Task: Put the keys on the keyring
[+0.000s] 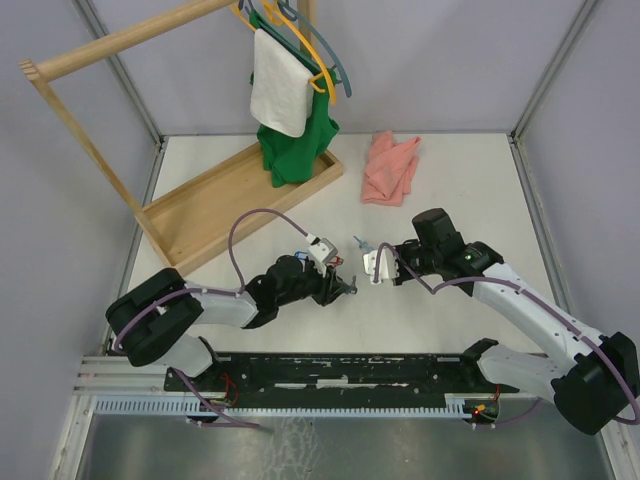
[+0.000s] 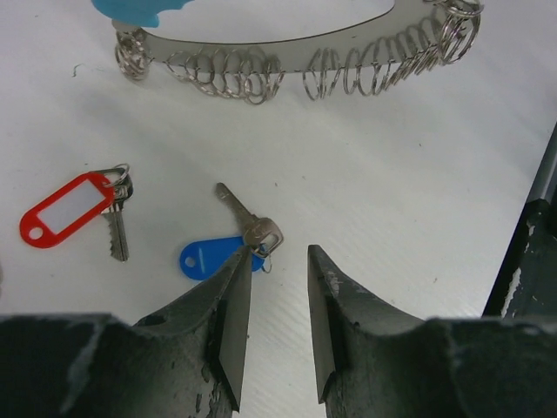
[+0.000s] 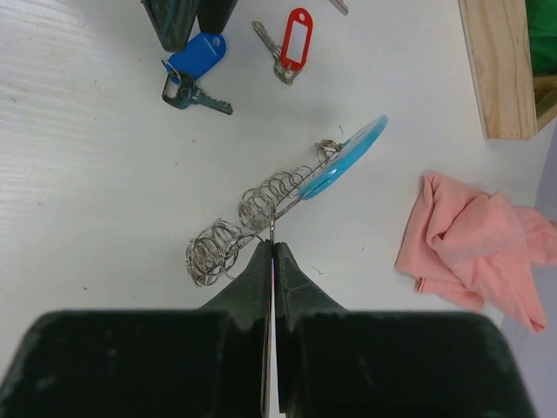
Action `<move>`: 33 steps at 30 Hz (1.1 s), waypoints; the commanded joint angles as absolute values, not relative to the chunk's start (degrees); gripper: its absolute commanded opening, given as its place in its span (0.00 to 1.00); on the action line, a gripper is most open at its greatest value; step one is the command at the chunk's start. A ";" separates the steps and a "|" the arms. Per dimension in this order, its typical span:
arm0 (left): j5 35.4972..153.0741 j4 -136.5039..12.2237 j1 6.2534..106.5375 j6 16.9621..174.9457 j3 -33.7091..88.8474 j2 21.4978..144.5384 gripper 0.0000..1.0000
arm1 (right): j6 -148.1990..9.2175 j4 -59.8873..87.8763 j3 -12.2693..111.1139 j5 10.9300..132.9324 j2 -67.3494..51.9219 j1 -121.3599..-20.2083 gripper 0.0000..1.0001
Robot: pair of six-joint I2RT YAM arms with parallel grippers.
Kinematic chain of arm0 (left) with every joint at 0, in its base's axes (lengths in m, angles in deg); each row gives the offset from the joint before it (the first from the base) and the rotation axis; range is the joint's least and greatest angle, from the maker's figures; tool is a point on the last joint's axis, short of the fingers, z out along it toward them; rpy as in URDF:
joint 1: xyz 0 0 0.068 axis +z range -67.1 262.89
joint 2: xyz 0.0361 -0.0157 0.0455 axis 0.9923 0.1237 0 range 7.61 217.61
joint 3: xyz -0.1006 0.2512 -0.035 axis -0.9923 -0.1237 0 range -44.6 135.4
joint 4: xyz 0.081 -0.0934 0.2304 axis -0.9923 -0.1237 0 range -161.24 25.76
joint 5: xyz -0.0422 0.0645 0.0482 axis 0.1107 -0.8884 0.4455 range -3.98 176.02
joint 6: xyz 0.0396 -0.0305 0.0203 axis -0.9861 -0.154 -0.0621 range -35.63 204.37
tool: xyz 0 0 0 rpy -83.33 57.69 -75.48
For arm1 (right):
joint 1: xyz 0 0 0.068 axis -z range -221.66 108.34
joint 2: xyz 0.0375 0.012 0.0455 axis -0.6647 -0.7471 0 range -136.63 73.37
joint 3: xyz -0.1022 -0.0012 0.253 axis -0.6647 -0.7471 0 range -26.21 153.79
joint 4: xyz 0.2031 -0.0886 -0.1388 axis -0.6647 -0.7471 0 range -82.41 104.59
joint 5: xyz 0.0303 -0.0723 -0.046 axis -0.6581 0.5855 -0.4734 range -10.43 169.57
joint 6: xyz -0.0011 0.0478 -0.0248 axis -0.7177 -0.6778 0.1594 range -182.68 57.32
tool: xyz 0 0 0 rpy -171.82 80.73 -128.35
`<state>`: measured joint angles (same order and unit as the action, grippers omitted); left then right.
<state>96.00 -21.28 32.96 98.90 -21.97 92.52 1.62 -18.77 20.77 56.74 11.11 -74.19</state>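
The keyring point(image 2: 287, 65) lies across the top of the left wrist view, a band of silver coils with a bright blue section point(image 3: 348, 161). My right gripper point(image 3: 271, 246) is shut on a thin ring of the keyring point(image 3: 252, 209), well above the table. A key point(image 2: 246, 222) with a blue tag point(image 2: 202, 259) lies flat. My left gripper point(image 2: 278, 252) hovers open right by it, its left fingertip overlapping the tag, with nothing between the fingers. A second key with a red tag point(image 2: 65, 209) lies to the left. In the top view both grippers point(image 1: 350, 288) point(image 1: 375, 270) meet at mid-table.
A crumpled pink cloth point(image 1: 390, 168) lies at the back right of the table. A wooden clothes rack point(image 1: 235, 205) with hangers, a green garment and a white towel stands at the back left. Grey walls enclose the table.
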 commanded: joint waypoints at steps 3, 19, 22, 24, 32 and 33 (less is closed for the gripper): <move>87.85 -29.02 29.45 101.12 -15.69 94.51 0.38 | -0.96 -15.93 20.46 56.70 11.50 -74.46 0.01; 85.90 -37.53 26.39 100.75 -11.92 96.81 0.36 | -2.35 -14.85 20.02 57.07 11.21 -74.52 0.01; 85.27 -37.05 26.28 100.48 -11.74 97.86 0.35 | -2.44 -14.81 20.02 57.12 11.20 -74.44 0.01; 85.06 -35.73 26.33 100.33 -11.68 98.40 0.33 | -2.55 -14.77 20.02 57.12 11.11 -74.45 0.01; 84.71 -35.26 26.29 99.05 -10.24 100.61 0.27 | -2.91 -14.85 20.03 57.68 11.15 -74.44 0.01; 84.71 -35.26 26.29 98.98 -10.23 100.71 0.26 | -2.91 -14.85 20.04 57.69 11.14 -74.44 0.01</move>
